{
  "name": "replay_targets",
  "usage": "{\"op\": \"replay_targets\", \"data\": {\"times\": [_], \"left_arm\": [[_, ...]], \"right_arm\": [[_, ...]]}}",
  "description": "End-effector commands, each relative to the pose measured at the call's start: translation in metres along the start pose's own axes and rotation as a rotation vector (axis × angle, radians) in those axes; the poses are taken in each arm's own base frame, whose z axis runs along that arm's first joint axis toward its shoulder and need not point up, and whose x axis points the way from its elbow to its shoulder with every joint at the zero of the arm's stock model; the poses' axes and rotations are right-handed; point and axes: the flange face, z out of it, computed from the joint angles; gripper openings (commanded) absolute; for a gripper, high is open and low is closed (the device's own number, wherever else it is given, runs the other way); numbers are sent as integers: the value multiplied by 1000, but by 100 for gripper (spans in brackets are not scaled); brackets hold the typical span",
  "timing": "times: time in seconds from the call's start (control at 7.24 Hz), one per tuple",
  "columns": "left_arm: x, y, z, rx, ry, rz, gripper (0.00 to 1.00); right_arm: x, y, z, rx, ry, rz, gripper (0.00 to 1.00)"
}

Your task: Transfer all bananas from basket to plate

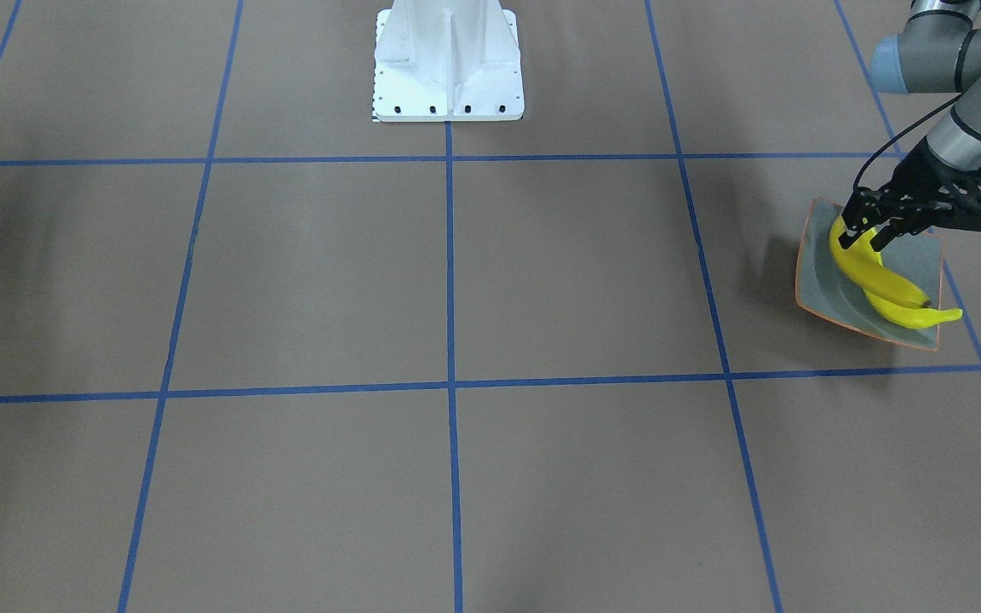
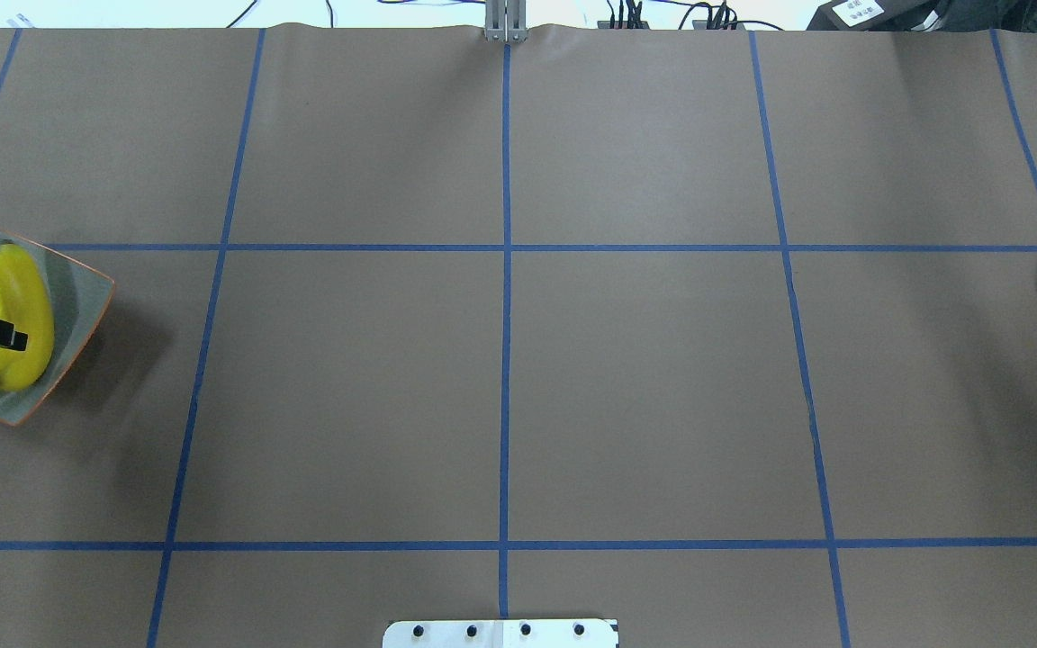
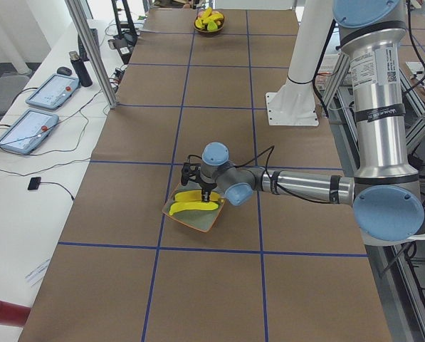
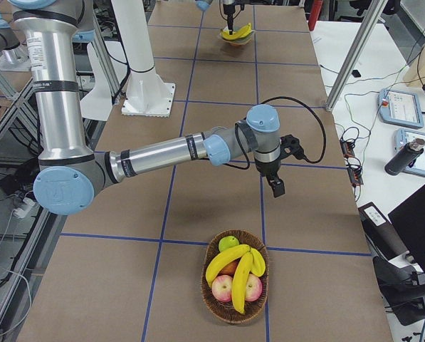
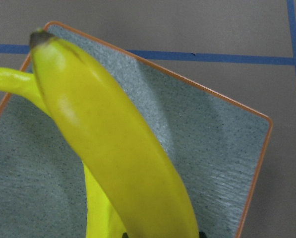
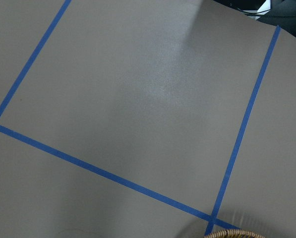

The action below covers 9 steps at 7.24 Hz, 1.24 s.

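The grey-green plate (image 1: 823, 281) with its orange rim lies at the table's end on my left side. Two yellow bananas lie crossed on it. The upper banana (image 1: 869, 272) rests over the lower banana (image 1: 925, 317). My left gripper (image 1: 863, 234) is opening at the upper banana's stem end, and that banana (image 5: 113, 148) fills the left wrist view above the plate (image 5: 212, 148). The wicker basket (image 4: 233, 285) at the opposite end holds three more bananas (image 4: 226, 263). My right gripper (image 4: 276, 187) hangs above the table short of the basket; whether it is open or shut I cannot tell.
Two red apples (image 4: 223, 288) and a green fruit (image 4: 228, 244) share the basket. The white robot base (image 1: 448, 64) stands at mid table. Tablets, a bottle and cables lie on side desks (image 4: 411, 142) beyond the table edge.
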Motion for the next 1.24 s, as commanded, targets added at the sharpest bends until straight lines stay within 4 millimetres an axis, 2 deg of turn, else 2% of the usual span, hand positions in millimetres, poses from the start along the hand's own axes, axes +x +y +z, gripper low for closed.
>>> {"op": "replay_targets", "data": {"times": [0.0, 0.14, 0.28, 0.55, 0.69, 0.97, 1.11], "left_arm": [[0, -3, 0, 16, -9, 56, 100], [3, -3, -5, 15, 7, 70, 100], [6, -8, -19, 24, 37, 65, 100], [6, -27, -75, 29, 169, 35, 100], [5, -29, -87, 35, 194, 31, 100], [8, -29, -91, 41, 200, 38, 100], [10, -29, -96, 49, 202, 41, 100]], "right_arm": [[0, -1, 0, 1, 1, -1, 100], [0, -1, 0, 1, 1, -1, 100], [1, 0, 1, -1, 1, 1, 100], [11, 24, 11, -32, 5, -4, 100], [23, 48, 18, -60, 7, -44, 100], [52, 93, 22, -99, 14, -113, 100], [65, 120, 32, -128, 15, -120, 100]]}}
